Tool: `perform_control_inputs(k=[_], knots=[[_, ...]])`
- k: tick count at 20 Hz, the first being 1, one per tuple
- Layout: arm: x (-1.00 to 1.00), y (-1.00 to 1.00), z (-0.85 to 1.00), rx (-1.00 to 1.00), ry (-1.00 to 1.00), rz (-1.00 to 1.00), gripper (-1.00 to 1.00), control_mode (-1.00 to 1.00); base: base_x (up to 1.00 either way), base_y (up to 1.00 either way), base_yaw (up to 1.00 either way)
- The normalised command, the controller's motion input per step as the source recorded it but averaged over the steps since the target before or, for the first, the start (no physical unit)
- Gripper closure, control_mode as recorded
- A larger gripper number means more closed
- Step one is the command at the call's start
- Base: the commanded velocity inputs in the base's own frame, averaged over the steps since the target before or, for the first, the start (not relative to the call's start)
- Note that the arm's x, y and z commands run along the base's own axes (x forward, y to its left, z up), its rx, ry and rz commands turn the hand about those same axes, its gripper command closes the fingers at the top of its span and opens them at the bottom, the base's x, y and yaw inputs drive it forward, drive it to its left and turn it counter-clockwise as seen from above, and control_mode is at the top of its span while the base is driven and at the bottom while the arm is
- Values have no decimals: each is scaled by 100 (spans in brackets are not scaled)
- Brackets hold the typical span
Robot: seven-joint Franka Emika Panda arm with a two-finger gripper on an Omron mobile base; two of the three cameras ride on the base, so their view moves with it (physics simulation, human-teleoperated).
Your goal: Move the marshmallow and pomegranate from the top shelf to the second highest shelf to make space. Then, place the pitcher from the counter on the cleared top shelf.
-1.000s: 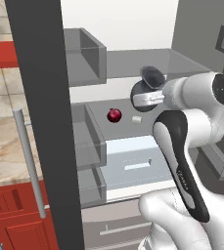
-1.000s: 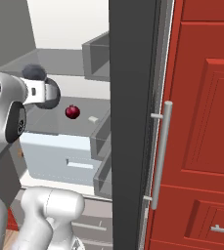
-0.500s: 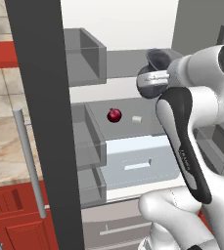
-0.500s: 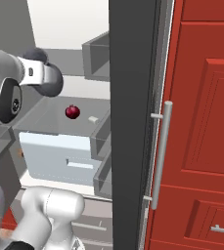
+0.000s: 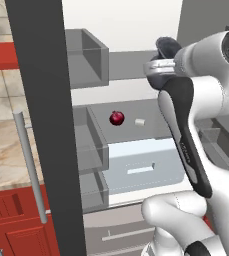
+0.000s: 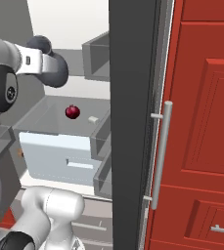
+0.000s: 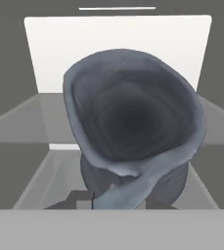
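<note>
So the pitcher is clamped in the gripper, which is closed on its handle. In the hand view its flared mouth is tipped toward the camera, but the long axis runs crosswise to the fingers, roughly upright. In the left base view, its dark rim shows above the fingers, and part of the belly around and below them. The pomegranate and the marshmallow, at its 3 o'clock, sit on the second highest shelf.
</note>
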Motion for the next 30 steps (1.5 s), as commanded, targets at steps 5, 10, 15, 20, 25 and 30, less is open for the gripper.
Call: perform_control_inputs(k=[5,10,15,20,25,30], knots=[[27,-7,5,1,-7,-6,100,-100,0,0,0],[46,-1,0,3,0,-1,100,-100,0,0,0],[53,0,0,5,0,0,100,-100,0,0,0],[49,0,1,3,0,0,100,-100,0,0,0],[39,0,0,0,0,0,100,-100,0,0,0],[37,0,0,0,0,0,100,-100,0,0,0]])
